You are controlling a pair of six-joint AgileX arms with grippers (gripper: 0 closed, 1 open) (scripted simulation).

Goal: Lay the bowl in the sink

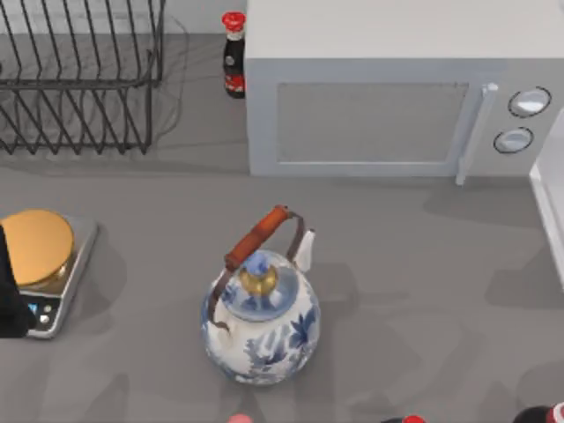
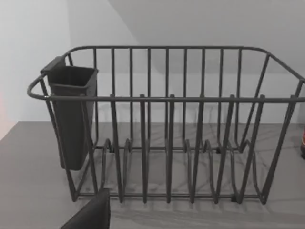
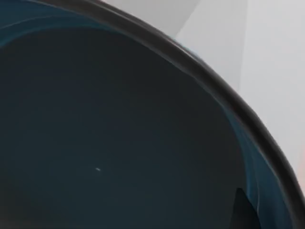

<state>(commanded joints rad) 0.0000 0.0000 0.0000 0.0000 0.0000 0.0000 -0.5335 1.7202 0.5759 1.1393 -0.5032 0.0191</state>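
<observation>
Right wrist view: bowl (image 3: 119,133) sits right up against the cam, teal inside w/ dark rim; can't tell how the right jaws stand or if they hold it; a slip or tilt near the sink edge (image 1: 548,207) at table's right could drop it. Mid-table the teapot (image 1: 261,324) could get clipped. Left arm (image 1: 11,295) parked by the scale (image 1: 53,256), jaws can't tell; dish rack (image 2: 167,129) beyond; microwave (image 1: 379,79) at back.
</observation>
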